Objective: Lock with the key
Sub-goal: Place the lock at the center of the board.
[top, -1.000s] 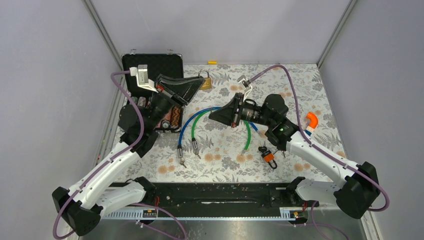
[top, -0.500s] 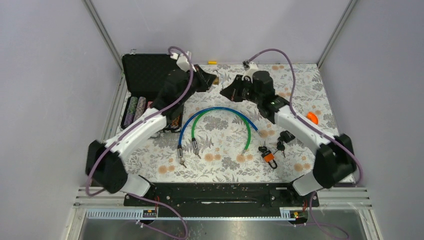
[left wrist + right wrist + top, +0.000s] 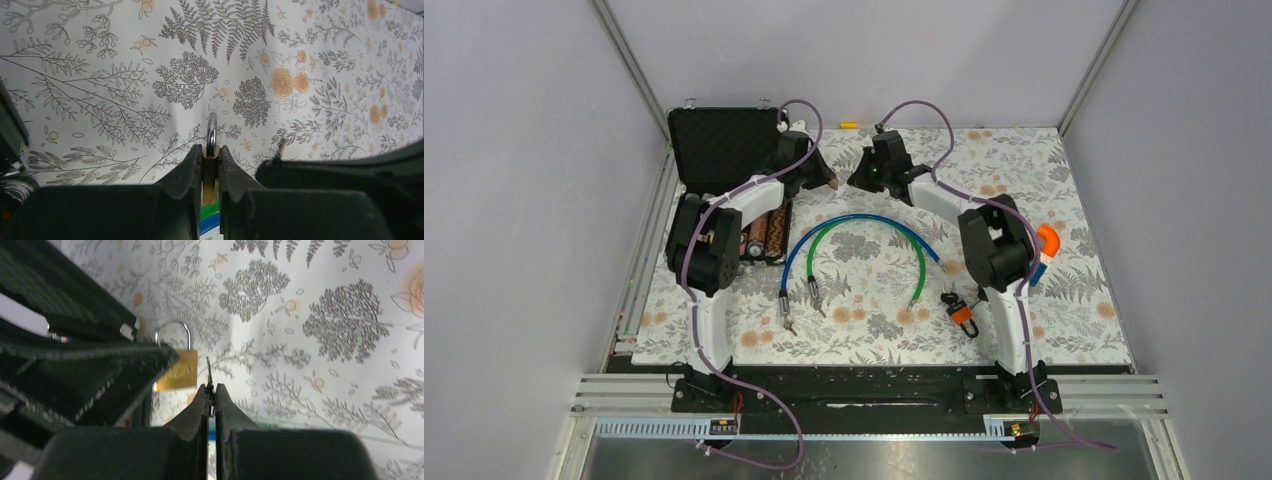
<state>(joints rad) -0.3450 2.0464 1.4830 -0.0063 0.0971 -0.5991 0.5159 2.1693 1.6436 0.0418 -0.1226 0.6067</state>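
My left gripper (image 3: 210, 152) is shut on a brass padlock (image 3: 210, 172) and holds it edge-on, its steel shackle sticking out past the fingertips. In the right wrist view the padlock (image 3: 177, 370) shows its brass face and closed-looking shackle beside the left gripper's black body. My right gripper (image 3: 210, 388) is shut on a small key (image 3: 209, 371), whose blade points up just right of the padlock. In the top view both grippers meet at the far middle of the mat, left gripper (image 3: 829, 180) and right gripper (image 3: 856, 180) tip to tip. The padlock is barely visible there.
An open black case (image 3: 724, 150) holding poker chips stands at the far left. A blue and a green cable (image 3: 864, 225) arc across the mat's middle. A bunch of keys with an orange tag (image 3: 962, 305) lies right of centre. An orange object (image 3: 1048, 238) sits at the right.
Both arms have reached far out toward the back of the mat. The left gripper has taken up the padlock, and the right gripper has brought the key next to it.
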